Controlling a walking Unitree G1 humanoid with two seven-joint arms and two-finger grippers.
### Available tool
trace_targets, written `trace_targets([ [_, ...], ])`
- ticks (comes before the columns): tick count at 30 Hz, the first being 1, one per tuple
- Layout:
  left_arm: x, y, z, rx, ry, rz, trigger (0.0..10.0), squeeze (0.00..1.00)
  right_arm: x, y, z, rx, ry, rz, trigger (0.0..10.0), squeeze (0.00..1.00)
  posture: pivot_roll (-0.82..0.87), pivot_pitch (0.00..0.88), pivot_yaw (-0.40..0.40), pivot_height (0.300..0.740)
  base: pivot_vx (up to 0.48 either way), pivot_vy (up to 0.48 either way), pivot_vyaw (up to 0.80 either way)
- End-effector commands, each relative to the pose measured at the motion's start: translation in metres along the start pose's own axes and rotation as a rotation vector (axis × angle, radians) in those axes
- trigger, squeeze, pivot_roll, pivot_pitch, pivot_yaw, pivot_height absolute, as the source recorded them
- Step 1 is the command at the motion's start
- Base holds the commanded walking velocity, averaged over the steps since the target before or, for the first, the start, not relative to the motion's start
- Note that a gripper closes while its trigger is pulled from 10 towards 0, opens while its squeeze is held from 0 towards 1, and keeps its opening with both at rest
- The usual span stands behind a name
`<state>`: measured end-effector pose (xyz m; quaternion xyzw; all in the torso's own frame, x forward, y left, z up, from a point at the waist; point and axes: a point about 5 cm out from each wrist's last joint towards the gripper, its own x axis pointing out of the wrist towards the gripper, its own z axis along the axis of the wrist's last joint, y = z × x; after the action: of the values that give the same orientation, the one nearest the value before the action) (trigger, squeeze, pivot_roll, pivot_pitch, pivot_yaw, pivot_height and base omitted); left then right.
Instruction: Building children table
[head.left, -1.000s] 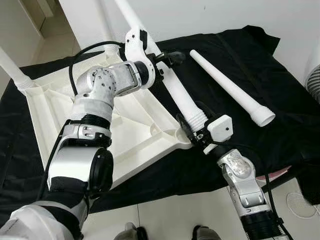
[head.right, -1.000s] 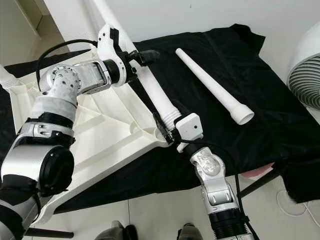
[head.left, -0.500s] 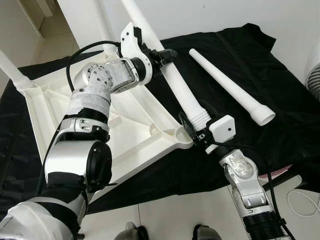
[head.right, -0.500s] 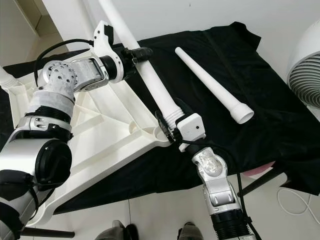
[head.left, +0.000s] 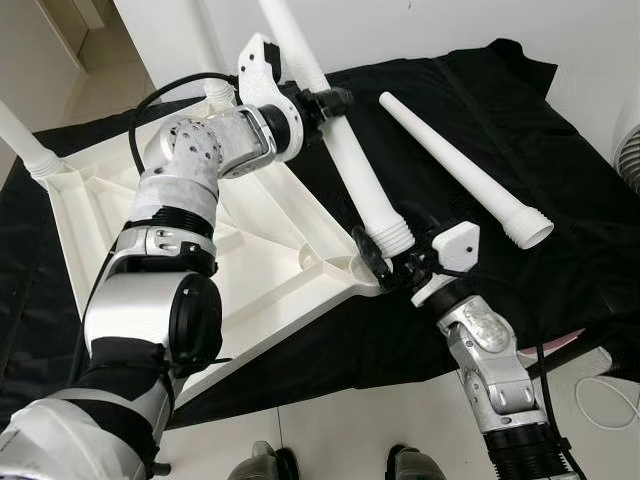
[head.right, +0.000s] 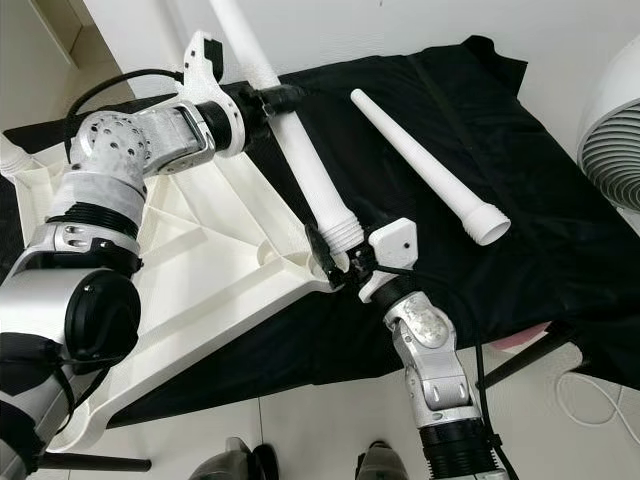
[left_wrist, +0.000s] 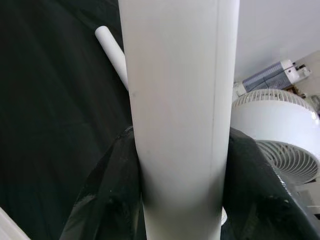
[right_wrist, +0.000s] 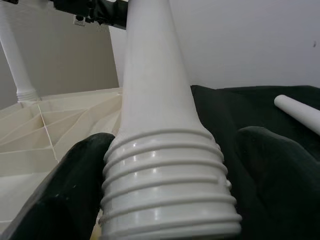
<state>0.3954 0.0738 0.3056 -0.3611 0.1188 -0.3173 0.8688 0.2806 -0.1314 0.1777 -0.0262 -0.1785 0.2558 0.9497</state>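
At the corner socket (head.left: 352, 267) of the upturned white tabletop (head.left: 250, 240), the threaded table leg (head.left: 350, 160) is held slanted toward 11 o'clock; the right gripper (head.left: 383, 265) brackets its threads, apparently loosely, the left gripper (head.left: 325, 100) is clenched around its shaft.

The upside-down tabletop (head.left: 270, 250) and both legs look like smooth off-white plastic with a slight sheen; the held leg (head.right: 310, 170) has moulded thread ridges at its wide end, same as the loose leg (head.left: 460, 170). Under it all is matt black cloth (head.left: 560, 230), a bit wrinkled. Robot arms are brushed silver metal.
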Motion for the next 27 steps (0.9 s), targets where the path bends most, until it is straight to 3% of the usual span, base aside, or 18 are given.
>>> trace_targets([
  [1,-0.004,-0.010,0.012,0.004,-0.038,-0.174,10.0,0.00,0.002,0.003,0.002,0.027,-0.009,0.002,10.0,1.00,-0.15,0.122,0.156,0.740,0.000,0.000,0.00],
  [3,-0.006,-0.010,0.017,-0.007,-0.065,-0.170,10.0,0.00,0.004,0.004,0.004,0.045,-0.011,-0.011,10.0,1.00,-0.15,0.122,0.156,0.740,0.000,0.000,0.00],
  [4,-0.007,-0.011,0.022,-0.012,-0.093,-0.171,10.0,0.00,0.007,0.006,0.007,0.067,-0.016,-0.020,10.0,0.67,-0.15,0.121,0.153,0.740,0.000,0.000,0.00],
  [5,-0.007,-0.011,0.022,-0.012,-0.093,-0.171,10.0,0.00,0.007,0.006,0.007,0.067,-0.016,-0.020,10.0,0.67,-0.15,0.121,0.153,0.740,0.000,0.000,0.00],
  [6,-0.008,-0.011,0.026,-0.006,-0.116,-0.167,10.0,0.00,0.010,0.008,0.009,0.108,-0.022,-0.023,10.0,0.00,-0.15,0.121,0.153,0.740,0.000,0.000,0.00],
  [12,-0.011,-0.015,0.033,0.059,-0.172,-0.194,10.0,0.00,0.019,0.015,0.021,0.174,0.000,0.029,10.0,0.00,-0.15,0.111,0.145,0.740,0.000,0.000,0.00],
  [15,-0.015,-0.018,0.039,0.151,-0.226,-0.200,10.0,0.00,0.018,0.013,0.024,0.203,0.021,0.051,10.0,0.00,-0.16,0.105,0.142,0.740,0.000,0.000,0.00],
  [24,-0.020,-0.020,0.043,0.280,-0.287,-0.193,10.0,0.00,0.016,0.004,0.032,0.161,0.034,0.061,10.0,0.00,-0.16,0.090,0.132,0.740,0.000,0.000,0.00],
  [27,-0.023,-0.025,0.041,0.364,-0.318,-0.212,10.0,0.00,0.018,-0.005,0.042,0.111,0.027,0.061,10.0,0.00,-0.16,0.084,0.130,0.740,0.000,0.000,0.00],
])
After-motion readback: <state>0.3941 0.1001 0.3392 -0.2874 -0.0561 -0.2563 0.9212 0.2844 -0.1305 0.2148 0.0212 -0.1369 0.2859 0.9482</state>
